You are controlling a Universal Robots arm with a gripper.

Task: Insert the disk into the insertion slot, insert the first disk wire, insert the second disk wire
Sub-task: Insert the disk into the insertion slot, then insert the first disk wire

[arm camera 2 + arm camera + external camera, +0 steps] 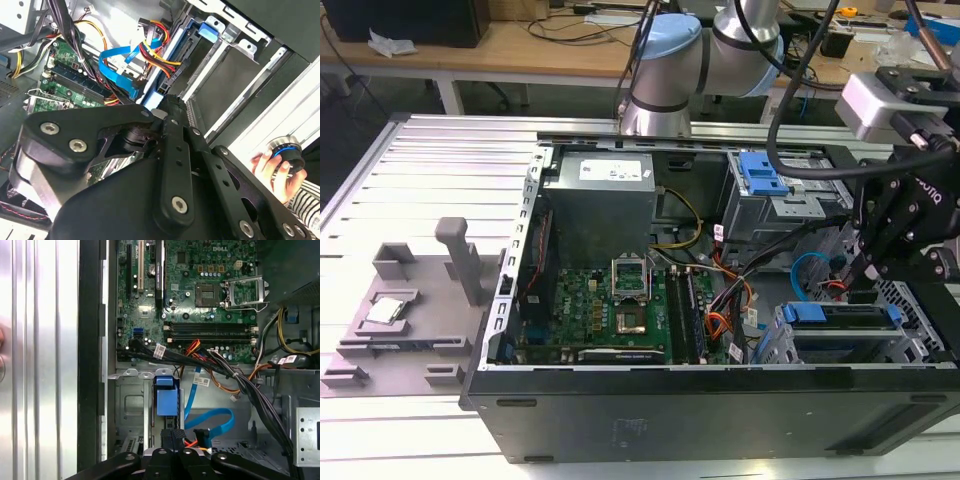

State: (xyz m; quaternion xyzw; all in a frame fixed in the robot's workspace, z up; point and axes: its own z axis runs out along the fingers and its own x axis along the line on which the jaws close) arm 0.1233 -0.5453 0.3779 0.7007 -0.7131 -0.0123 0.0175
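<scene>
at the exterior view's right end of the open computer case (pixel 720 420), you are holding the gripper (pixel 173 435) low over the drive cage.

- the disk (pixel 848 316): sitting inside the insertion slot (pixel 920 330), its blue carrier tabs showing at both ends. the first step is looking done.
- blue data cable (pixel 212 416): looping loose just beside the gripper. you cannot tell whether its end is seated.
- power wire bundle (pixel 162 62), red, yellow and black: hanging near the disk's edge.
- tool state: the jaws are lying together in the first wrist view. you cannot tell whether they are pinching a connector.
- step in hand, as a judgement: you are working on the first disk wire. that is calling for a connector squared to the disk's socket and a straight, gentle push, with the loose cables kept clear.
</scene>
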